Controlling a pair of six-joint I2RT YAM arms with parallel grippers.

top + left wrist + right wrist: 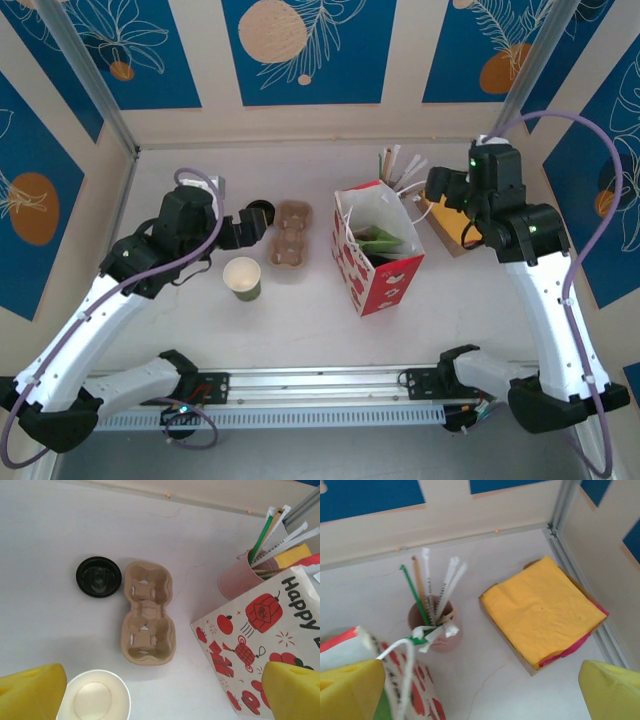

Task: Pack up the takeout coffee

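Inside the red-and-white bag (388, 282) I saw a green-and-dark shape. Right gripper (480, 692) moved through the air right of the bag, fingers apart, holding nothing; left gripper (161, 692), fingers also apart, hovered above the lidless cup (94, 700) and cup carrier (148, 612).

The takeout coffee (383, 240) sits outside the open red-and-white bag (388, 282), which stands upright on the tabletop (300, 320) right of center. From above, only something green and something dark show between the bag's walls. The exact pose of what is inside cannot be told.
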